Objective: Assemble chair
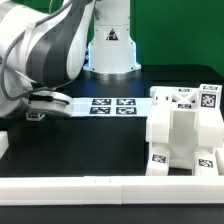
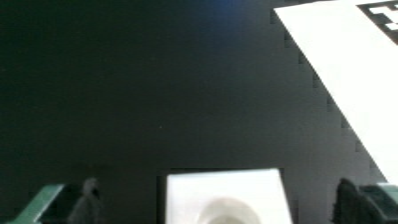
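The partly built white chair [image 1: 184, 130] stands on the black table at the exterior view's right, with square tags on its blocks. My gripper [image 1: 37, 111] is low over the table at the exterior view's left, well away from the chair. In the wrist view my gripper [image 2: 214, 208] is open, with its dark fingers [image 2: 64, 202] wide apart. A small white part [image 2: 224, 196] lies between them with a gap on each side. I can pick this part out in the exterior view.
The marker board [image 1: 110, 105] lies flat between my gripper and the chair, and its corner shows in the wrist view [image 2: 349, 60]. A long white border rail [image 1: 110, 190] runs along the front, with another piece [image 1: 4, 146] at the left edge. The robot's base [image 1: 110, 45] stands behind.
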Motion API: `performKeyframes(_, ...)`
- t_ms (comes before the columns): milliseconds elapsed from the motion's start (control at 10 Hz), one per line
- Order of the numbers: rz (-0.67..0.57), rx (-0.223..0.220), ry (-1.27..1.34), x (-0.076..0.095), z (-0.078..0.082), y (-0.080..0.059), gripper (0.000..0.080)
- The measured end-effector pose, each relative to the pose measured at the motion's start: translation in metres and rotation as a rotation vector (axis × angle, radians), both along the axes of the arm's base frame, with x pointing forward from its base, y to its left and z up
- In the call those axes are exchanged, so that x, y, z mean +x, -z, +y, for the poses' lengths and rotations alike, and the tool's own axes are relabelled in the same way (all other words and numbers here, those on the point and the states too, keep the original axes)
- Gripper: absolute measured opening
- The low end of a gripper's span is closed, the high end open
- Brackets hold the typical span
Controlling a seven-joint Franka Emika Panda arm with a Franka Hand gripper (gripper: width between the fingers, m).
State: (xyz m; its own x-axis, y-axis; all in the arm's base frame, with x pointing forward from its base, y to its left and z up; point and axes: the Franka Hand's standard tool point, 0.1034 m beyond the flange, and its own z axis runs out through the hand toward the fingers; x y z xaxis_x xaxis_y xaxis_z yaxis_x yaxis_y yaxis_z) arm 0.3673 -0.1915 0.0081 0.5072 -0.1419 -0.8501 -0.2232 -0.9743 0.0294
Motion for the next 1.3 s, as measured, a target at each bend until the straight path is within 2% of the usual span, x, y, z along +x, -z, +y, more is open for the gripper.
performKeyframes(100,0.0,0.0,0.0,0.0,0.0,0.0,0.0517)
performKeyframes(200,0.0,0.0,0.001,0.0,0.0,0.0,0.0517)
performKeyframes(300,0.0,0.0,0.001,0.0,0.0,0.0,0.0378)
performKeyframes(400,-0.001,-0.001,0.001,0.0,-0.001,0.0,0.0276)
performKeyframes(500,-0.012,-0.006,-0.003,0.003,0.0,-0.002,0.0276)
performKeyframes(700,-0.062,-0.019,-0.029,0.028,0.019,-0.025,0.0277)
performKeyframes(900,-0.25,-0.049,-0.071,0.063,0.039,-0.05,0.0277)
performKeyframes(1000,-0.386,-0.094,-0.092,0.079,0.05,-0.055,0.0277)
performKeyframes(1100,-0.494,-0.139,-0.114,0.083,0.062,-0.048,0.0278)
performKeyframes(1200,-0.524,-0.148,-0.129,0.077,0.068,-0.039,0.0278)
performKeyframes(1300,-0.587,-0.159,-0.14,0.083,0.064,-0.039,0.0278)
